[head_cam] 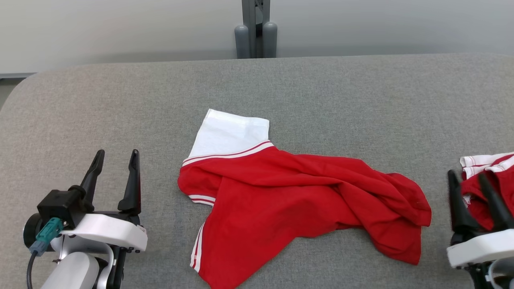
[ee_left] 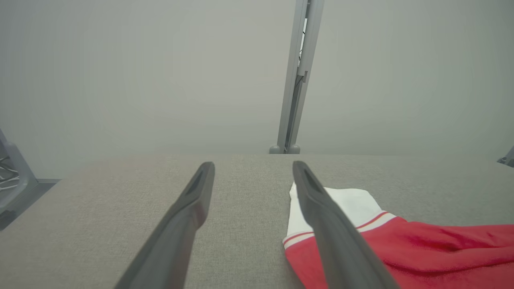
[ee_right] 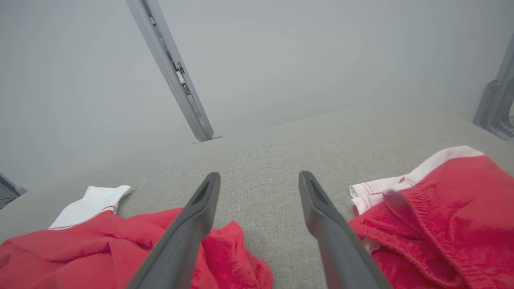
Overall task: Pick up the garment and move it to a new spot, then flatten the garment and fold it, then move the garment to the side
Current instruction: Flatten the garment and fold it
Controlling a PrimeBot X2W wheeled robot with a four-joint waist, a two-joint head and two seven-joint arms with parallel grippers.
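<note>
A crumpled red knit garment (head_cam: 297, 192) with white, red-striped cuffs lies in soft folds mid-way across the rounded grey woven-cloth table (head_cam: 120, 104). A smaller red-and-white bundle (head_cam: 492, 166) sits far right. The left gripper (head_cam: 117, 152) and the right gripper (head_cam: 466, 174) are both spread wide and empty.

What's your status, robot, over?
Left end effector open, empty. Right end effector open, empty. Red garment crumpled between them, not flattened. Second red garment beside right end effector.

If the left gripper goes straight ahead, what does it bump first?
Probably nothing: only bare table lies ahead of the left gripper; the red garment sits off to its right.
</note>
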